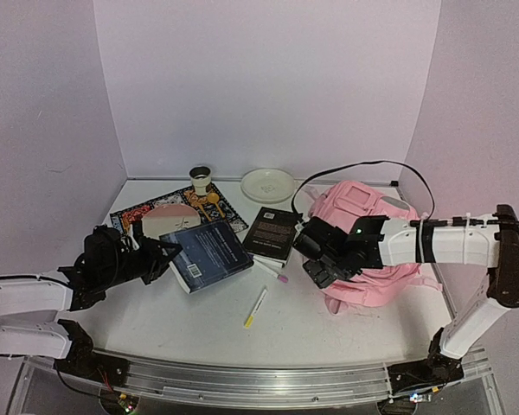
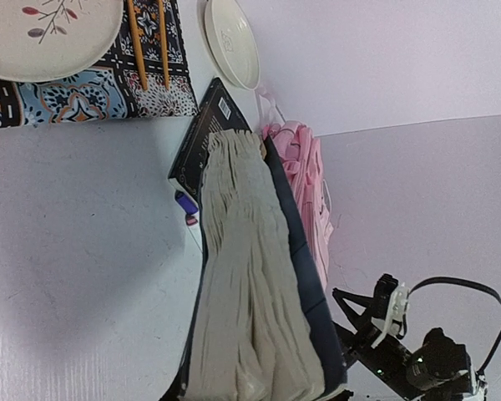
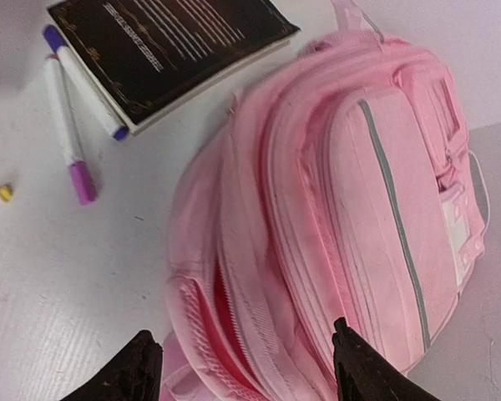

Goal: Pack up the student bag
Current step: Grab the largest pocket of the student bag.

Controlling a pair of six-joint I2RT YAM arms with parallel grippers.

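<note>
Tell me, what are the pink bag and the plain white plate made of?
The student bag looks like soft fabric: it sags and shows stitched seams. The plain white plate looks like glazed ceramic, smooth and glossy, though it might be plastic.

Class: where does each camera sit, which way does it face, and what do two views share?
Top external: above, behind the bases, looking down; both arms show.
Left wrist: on left arm, facing along the blue book toward the student bag; right arm shows.
Right wrist: on right arm, looking down onto the bag; own fingers show.
Shared: black book, both wrists.
</note>
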